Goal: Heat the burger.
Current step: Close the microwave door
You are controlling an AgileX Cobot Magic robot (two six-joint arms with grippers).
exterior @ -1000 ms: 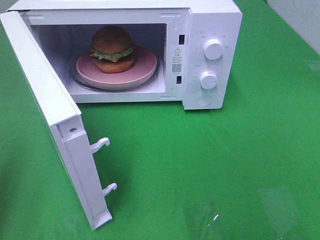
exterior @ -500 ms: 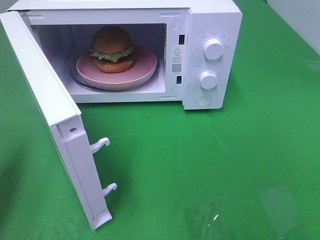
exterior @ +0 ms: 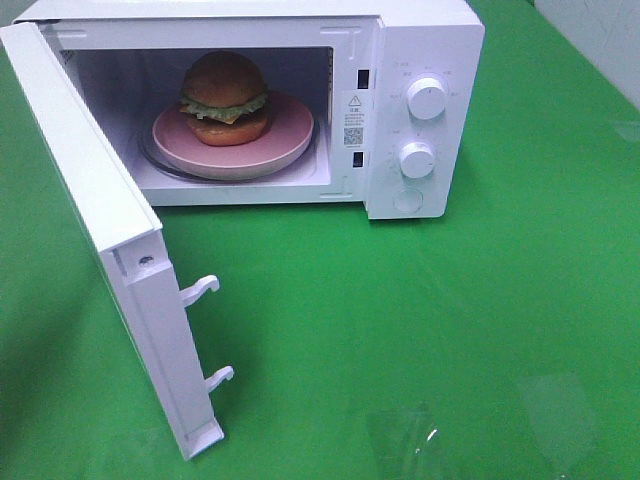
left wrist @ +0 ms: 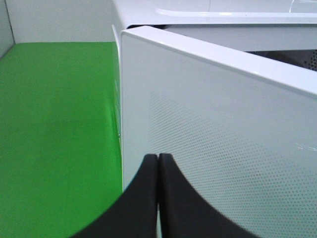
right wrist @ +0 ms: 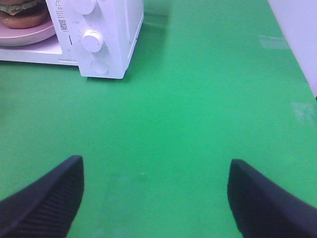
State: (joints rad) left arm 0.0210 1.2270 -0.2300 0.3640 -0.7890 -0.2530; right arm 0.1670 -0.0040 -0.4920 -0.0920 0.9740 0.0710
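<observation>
At the hinge side of the microwave [exterior: 430,30], the door [exterior: 100,230] stands swung wide open, its two latch hooks [exterior: 200,288] pointing out over the green cloth [exterior: 450,330]. Across the last second we find it at the same angle, and nothing in the overhead view has shifted except a shadow at the left edge, which has spread toward the door. Our left gripper [left wrist: 157,161] sits close against the door's outer, dotted face, its fingers pressed together with nothing between them; whether they actually touch the panel we cannot tell. Moving on into the microwave's cavity, the burger [exterior: 224,97] sits upright on the pink plate [exterior: 290,140], which rests on the turntable [exterior: 165,168], both fully inside and unmoved. Next along, on the microwave's control panel [exterior: 440,130], come the upper knob [exterior: 427,98], the lower knob [exterior: 417,159] and the round button [exterior: 407,201] beneath them, none with a gripper near. Out past the panel side of the microwave and toward its front, our right gripper [right wrist: 154,171] hangs over bare cloth, its fingers spread wide and holding nothing, well apart from the microwave. We read the stillness as a pause between steps: loading looks done, and heating cannot begin while the door is open. Our judgement is that the closed left gripper is placed to push the door shut, after which a knob would need turning. The risk is a push that leaves the hooks unlatched.
</observation>
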